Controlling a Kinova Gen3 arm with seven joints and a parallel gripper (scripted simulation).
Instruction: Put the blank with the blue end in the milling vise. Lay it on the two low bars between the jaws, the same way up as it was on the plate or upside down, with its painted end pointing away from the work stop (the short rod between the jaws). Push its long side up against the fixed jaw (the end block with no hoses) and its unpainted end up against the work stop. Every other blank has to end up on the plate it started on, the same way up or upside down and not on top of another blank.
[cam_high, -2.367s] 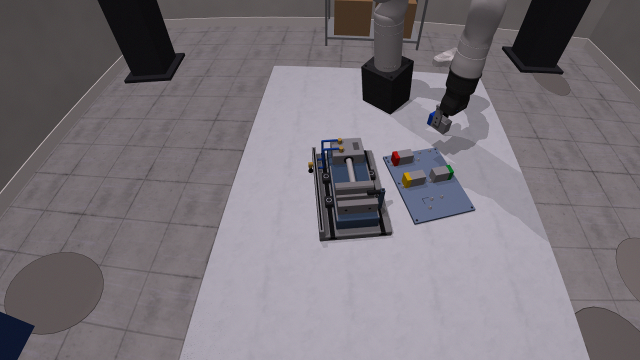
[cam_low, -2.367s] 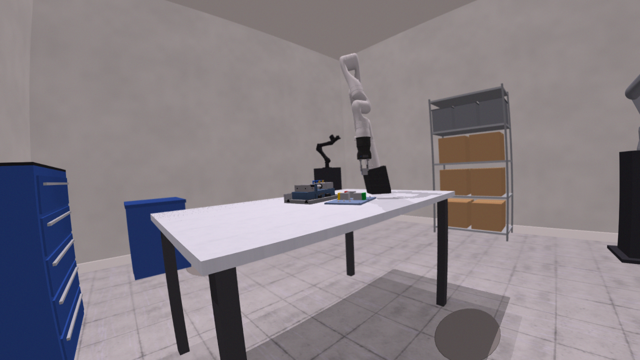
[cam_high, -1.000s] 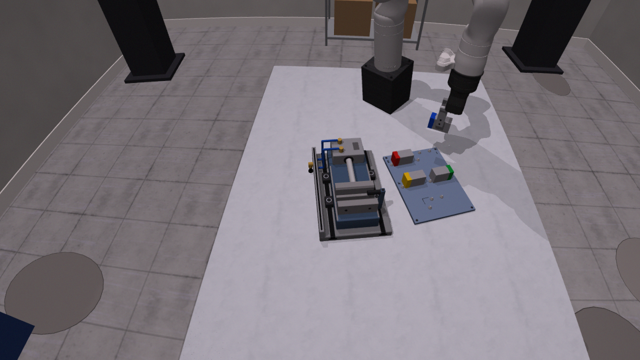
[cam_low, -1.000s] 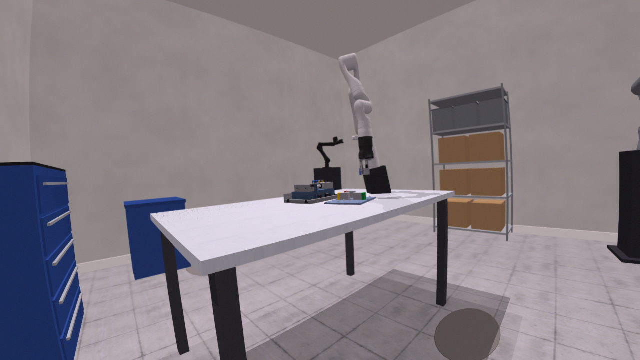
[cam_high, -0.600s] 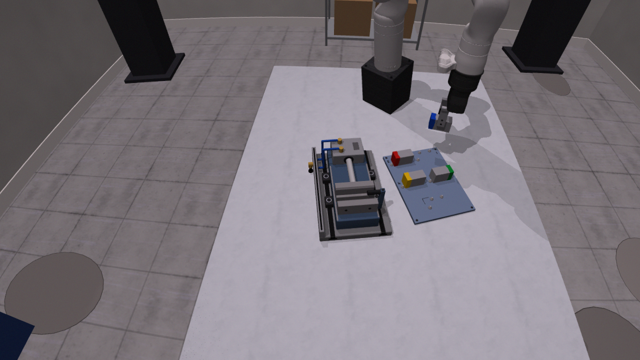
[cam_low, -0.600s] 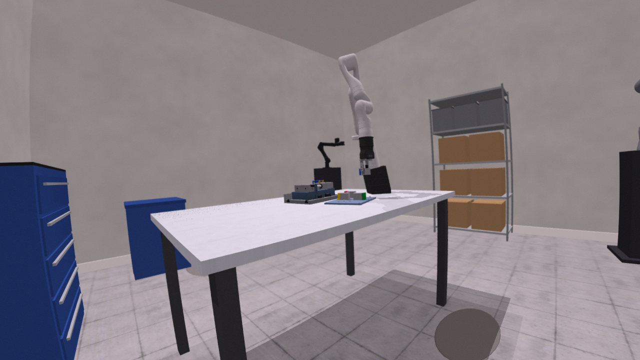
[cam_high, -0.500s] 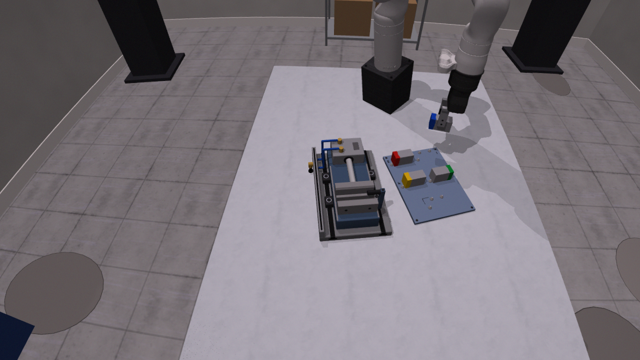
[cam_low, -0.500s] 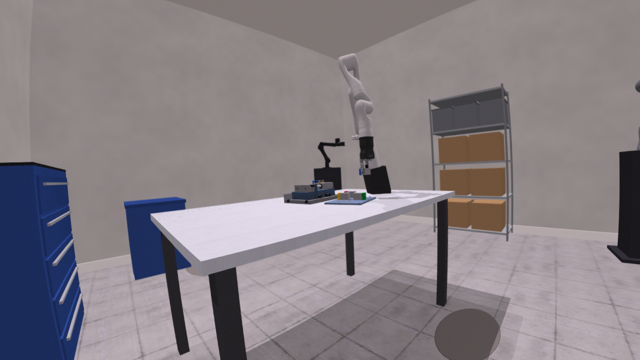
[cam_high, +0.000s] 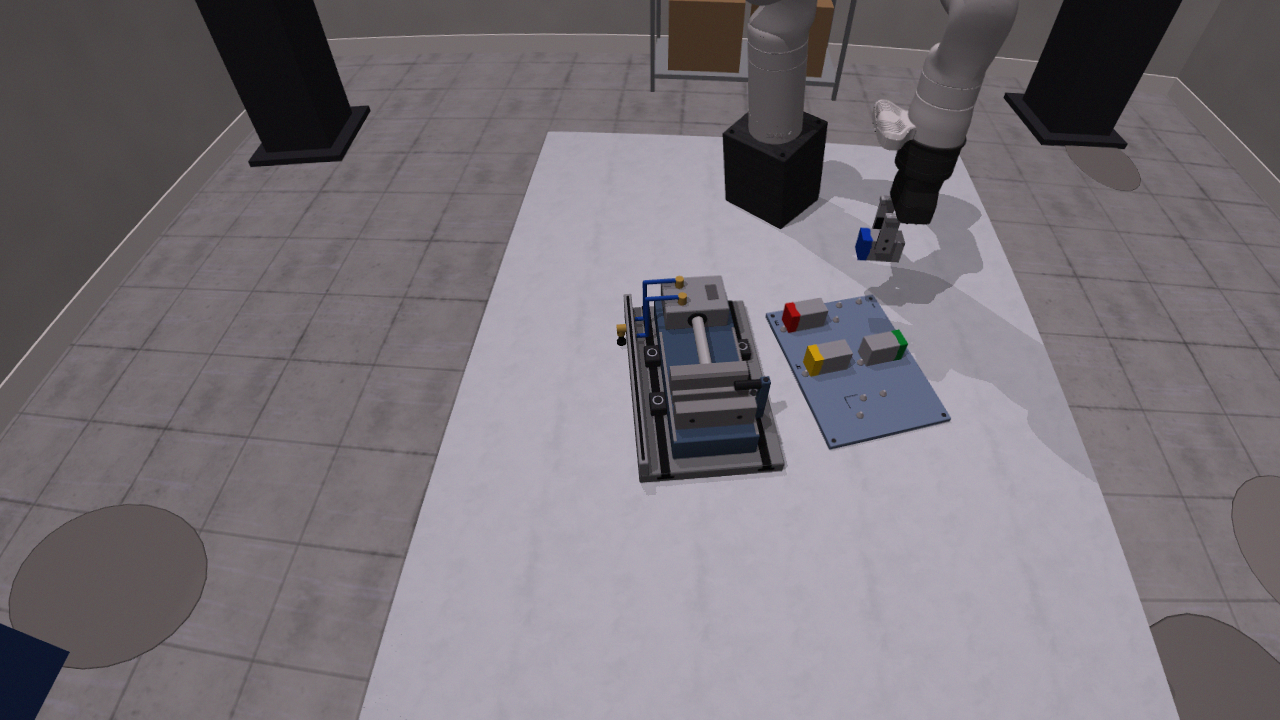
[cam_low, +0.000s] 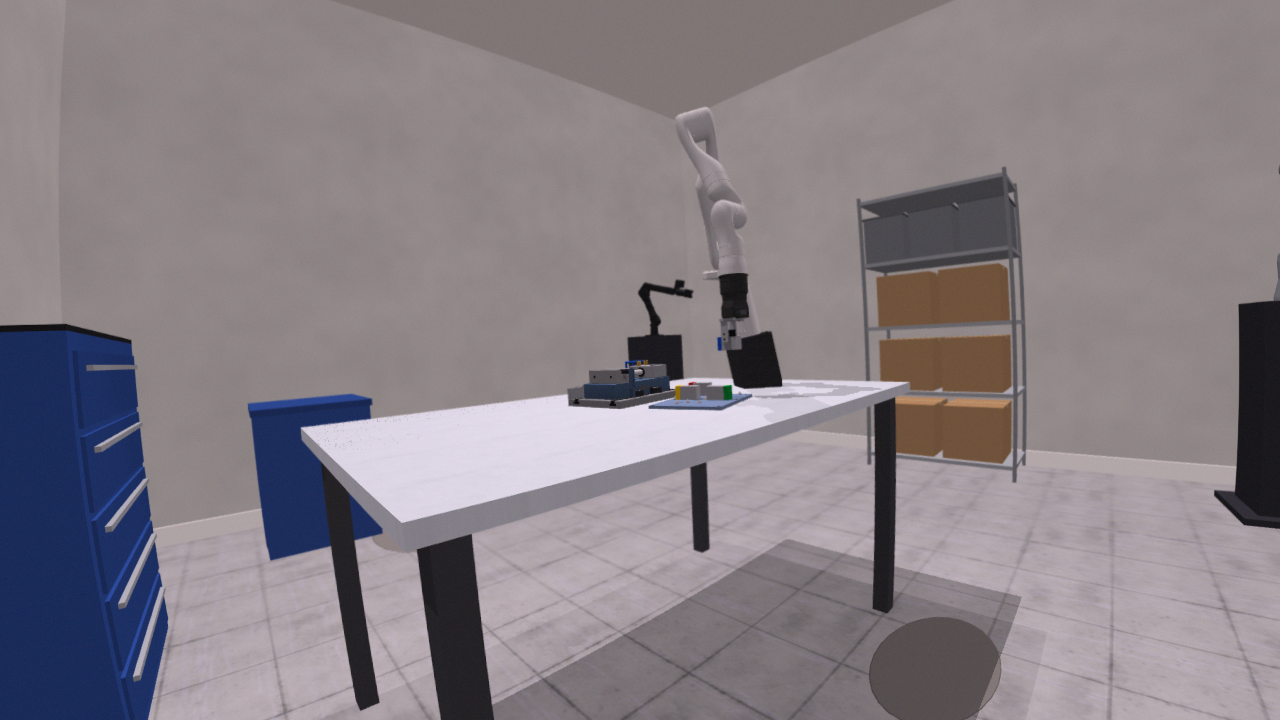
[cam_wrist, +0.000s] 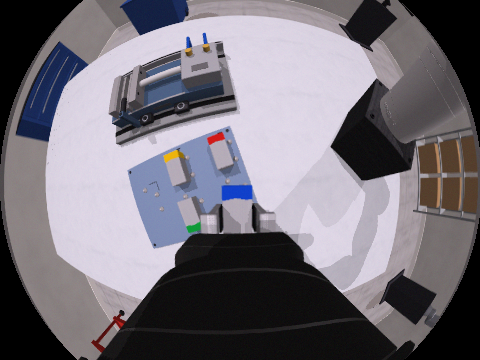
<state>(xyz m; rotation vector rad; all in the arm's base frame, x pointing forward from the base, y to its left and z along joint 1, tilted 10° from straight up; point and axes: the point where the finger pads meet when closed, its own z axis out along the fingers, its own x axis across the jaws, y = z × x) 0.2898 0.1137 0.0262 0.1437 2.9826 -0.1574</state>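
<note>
Gripper (cam_high: 883, 240) (cam_low: 730, 335) (cam_wrist: 237, 213) fingers clamp the blue-ended blank (cam_high: 863, 243) (cam_low: 719, 343) (cam_wrist: 237, 193), raised near the bench's (cam_high: 716, 582) (cam_low: 501, 456) (cam_wrist: 300, 65) robot-side edge; transfer step apparently in hand; next, align over the vise (cam_high: 716, 438) (cam_low: 617, 390) (cam_wrist: 201, 67), painted end away from stop.

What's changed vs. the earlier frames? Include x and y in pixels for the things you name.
The tool (cam_high: 884, 240) (cam_low: 731, 338) (cam_wrist: 237, 213) came upright from a tilt, levelling the blue-ended blank (cam_high: 863, 243) (cam_low: 719, 343) (cam_wrist: 237, 212) and turning its blue end into exterior view. The background black arm (cam_low: 665, 288) lowered its forearm. Nothing newly gripped or released. Unchanged: vise (cam_high: 716, 438) (cam_low: 617, 391) (cam_wrist: 202, 75), plate (cam_high: 908, 413) (cam_low: 666, 405) (cam_wrist: 145, 215), red-ended blank (cam_high: 810, 313) (cam_wrist: 222, 154), yellow-ended blank (cam_high: 832, 356) (cam_low: 689, 392) (cam_wrist: 176, 171), green-ended blank (cam_high: 879, 348) (cam_low: 719, 392) (cam_wrist: 189, 212).
</note>
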